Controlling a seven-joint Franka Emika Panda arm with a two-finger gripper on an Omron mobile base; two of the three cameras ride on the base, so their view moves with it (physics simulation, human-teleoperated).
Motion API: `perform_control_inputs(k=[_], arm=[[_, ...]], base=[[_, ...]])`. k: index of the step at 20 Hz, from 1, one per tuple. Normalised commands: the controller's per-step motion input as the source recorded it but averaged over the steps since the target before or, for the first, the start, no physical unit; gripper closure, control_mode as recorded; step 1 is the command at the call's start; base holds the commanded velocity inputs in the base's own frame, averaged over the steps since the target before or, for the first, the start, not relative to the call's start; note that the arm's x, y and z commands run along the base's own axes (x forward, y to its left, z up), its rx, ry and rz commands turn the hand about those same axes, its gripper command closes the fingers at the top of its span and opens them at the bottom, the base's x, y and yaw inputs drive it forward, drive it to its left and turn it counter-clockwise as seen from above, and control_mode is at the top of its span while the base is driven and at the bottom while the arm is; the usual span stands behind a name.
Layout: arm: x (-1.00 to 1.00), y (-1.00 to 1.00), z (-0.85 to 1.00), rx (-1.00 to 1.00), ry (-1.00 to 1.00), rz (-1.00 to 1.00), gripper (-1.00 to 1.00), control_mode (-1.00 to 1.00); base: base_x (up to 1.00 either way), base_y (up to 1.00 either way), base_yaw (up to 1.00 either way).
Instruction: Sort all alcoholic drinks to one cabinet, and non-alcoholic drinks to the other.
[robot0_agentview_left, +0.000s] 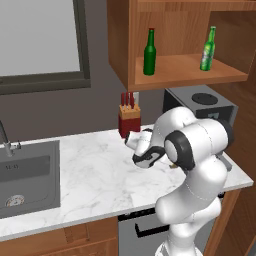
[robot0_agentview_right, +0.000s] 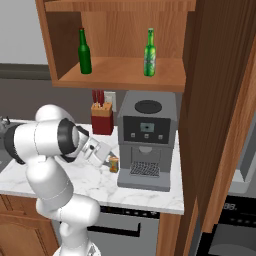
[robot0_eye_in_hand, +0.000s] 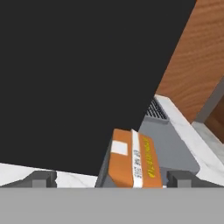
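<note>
Both beer bottles upright in the wide cabinet, pincer spread and empty.

I see the darker green bottle left and the bright green bottle right on the cabinet shelf; below, over the counter, my pincer faces an orange box beside the coffee machine.

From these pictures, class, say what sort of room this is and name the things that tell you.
A rendered home kitchen, most likely: a sink set in a marble counter, a coffee machine beside a knife block, and a wooden wall cabinet above.
</note>
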Motion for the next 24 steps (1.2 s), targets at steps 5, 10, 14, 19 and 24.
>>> perform_control_inputs(k=[5, 10, 14, 19, 24], arm=[[0.05, -0.1, -0.1, -0.01, 0.0, 0.0, -1.0, -1.0], [0.06, -0.02, -0.08, -0.01, 0.0, 0.0, 1.0, -1.0], [0.06, 0.0, -0.02, -0.02, 0.0, 0.0, 1.0, -1.0], [-0.1, 0.0, 0.0, -0.01, 0.0, 0.01, 1.0, -1.0], [-0.62, 0.06, 0.18, -0.01, -0.03, 0.04, 1.0, -1.0]], base=[[0.0, 0.0, 0.0], [0.0, 0.0, 0.0], [0.0, 0.0, 0.0], [0.0, 0.0, 0.0], [0.0, 0.0, 0.0]])
